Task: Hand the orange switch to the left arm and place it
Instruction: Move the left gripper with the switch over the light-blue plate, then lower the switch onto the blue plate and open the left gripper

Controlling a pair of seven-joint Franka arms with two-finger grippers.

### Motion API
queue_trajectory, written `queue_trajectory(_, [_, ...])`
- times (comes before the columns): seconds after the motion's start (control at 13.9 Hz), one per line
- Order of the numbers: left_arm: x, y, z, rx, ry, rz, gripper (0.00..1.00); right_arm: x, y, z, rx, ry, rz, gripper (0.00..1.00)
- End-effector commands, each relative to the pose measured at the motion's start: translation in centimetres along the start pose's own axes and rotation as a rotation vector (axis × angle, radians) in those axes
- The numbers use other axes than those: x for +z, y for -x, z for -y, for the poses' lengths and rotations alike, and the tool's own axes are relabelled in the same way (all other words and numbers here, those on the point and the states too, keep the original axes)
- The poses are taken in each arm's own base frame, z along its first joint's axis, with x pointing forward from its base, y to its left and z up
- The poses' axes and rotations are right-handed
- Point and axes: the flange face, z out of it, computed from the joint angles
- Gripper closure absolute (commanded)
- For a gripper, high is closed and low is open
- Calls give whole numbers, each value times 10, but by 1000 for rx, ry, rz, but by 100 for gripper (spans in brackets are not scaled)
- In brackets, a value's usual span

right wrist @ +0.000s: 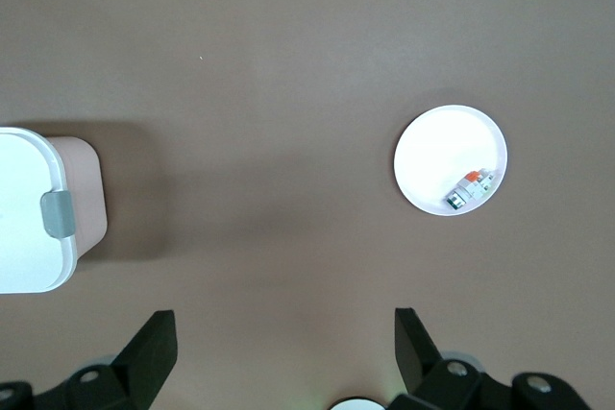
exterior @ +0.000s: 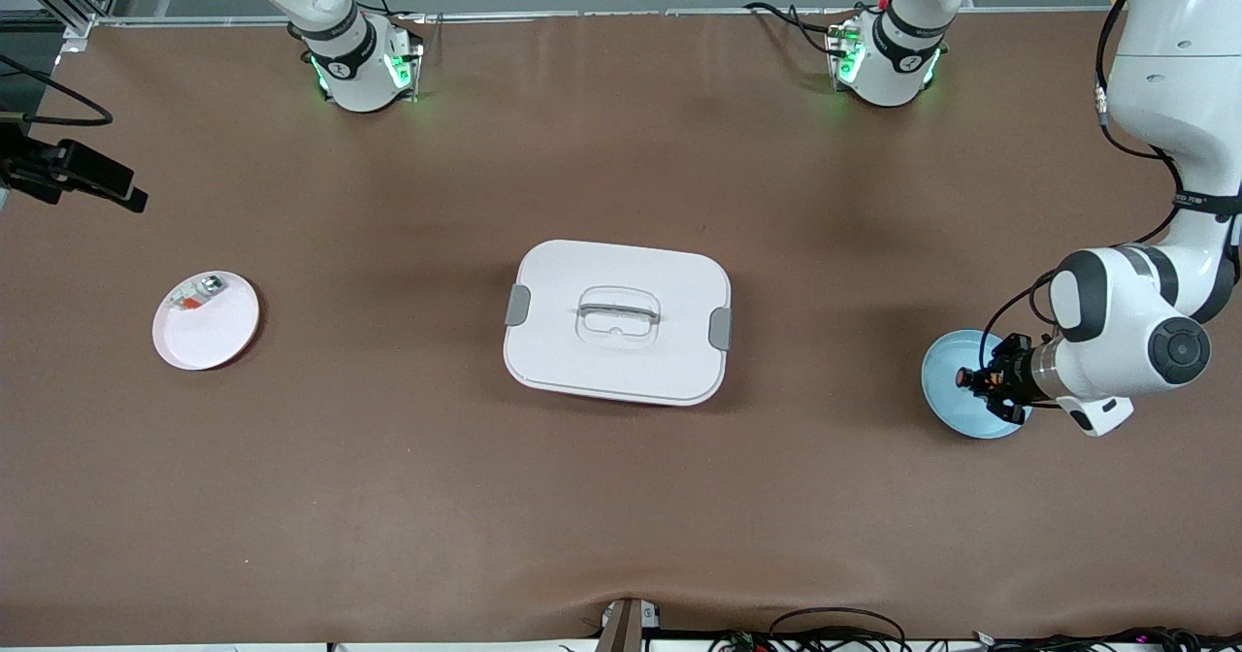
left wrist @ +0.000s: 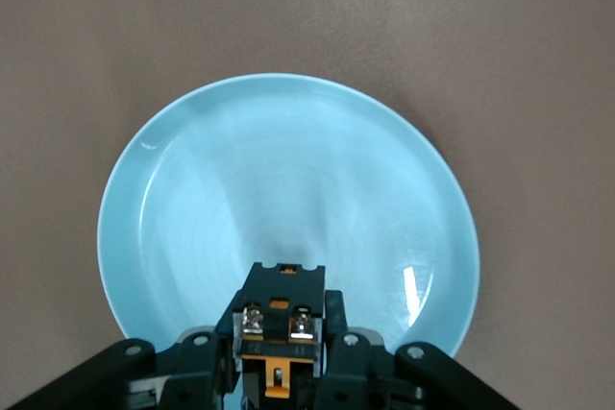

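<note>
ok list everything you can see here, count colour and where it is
orange switch: one, black with orange, held in the left gripper over the blue plate
blue plate: one, light blue, at the left arm's end of the table
box: one, white with grey side clips, lid on, mid-table between the two plates
white plate: one, white, at the right arm's end of the table
small part: one, silvery-white with a red-orange bit, on the white plate
table: one, brown
left gripper: one, black, shut on the orange switch over the blue plate
right gripper: one, black, open, waiting high over the table near the right arm's base
</note>
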Motion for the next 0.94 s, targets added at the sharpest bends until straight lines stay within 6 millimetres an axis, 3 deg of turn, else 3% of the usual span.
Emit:
queue_trajectory(0.0, [9, 0, 2, -19, -2, 20, 100, 3, 22, -7, 3, -7, -29, 0])
queue_trajectory(0.43, [17, -10, 6, -17, -3, 22, 100, 5, 37, -10, 4, -12, -51, 0])
queue_trajectory(0.86, [27, -9, 8, -12, 0, 22, 100, -10, 50, -20, 12, -16, -73, 0])
